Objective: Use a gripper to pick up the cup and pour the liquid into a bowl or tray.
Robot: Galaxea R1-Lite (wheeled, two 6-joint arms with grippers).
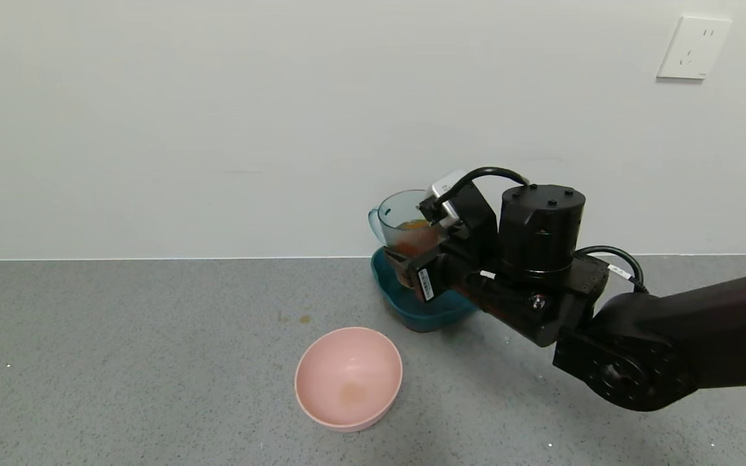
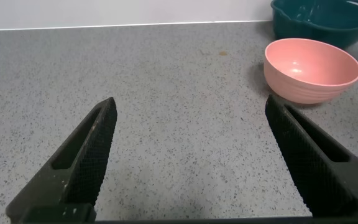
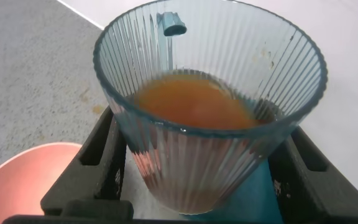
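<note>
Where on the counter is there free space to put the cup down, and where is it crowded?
Bare counter spreads on the left of the pink bowl, back to the wall. It is crowded around the teal basin, where the right gripper holds the cup. The left gripper hovers open over bare counter.
</note>
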